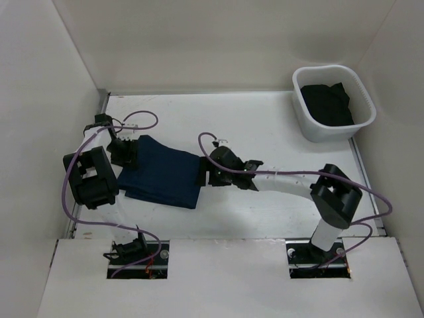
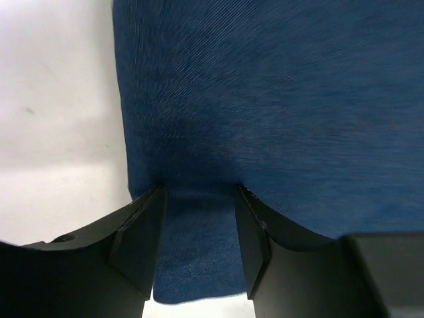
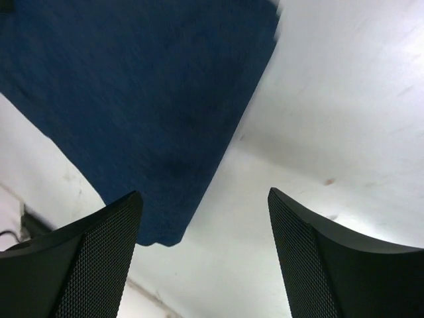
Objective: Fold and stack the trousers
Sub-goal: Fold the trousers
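The trousers (image 1: 162, 173) lie folded into a dark navy rectangle left of centre on the white table (image 1: 265, 126). My left gripper (image 1: 124, 151) is at their far left corner. In the left wrist view its fingers stand apart (image 2: 199, 193) with the cloth (image 2: 265, 99) lying in the gap and across the tips; they are not pinched together. My right gripper (image 1: 209, 173) is at the trousers' right edge. In the right wrist view it is wide open and empty (image 3: 204, 195) over bare table, with the trousers' corner (image 3: 132, 86) to its left.
A white basket (image 1: 331, 69) holding dark clothing (image 1: 328, 103) stands at the far right corner. White walls enclose the table on the left, back and right. Purple cables loop around both arms.
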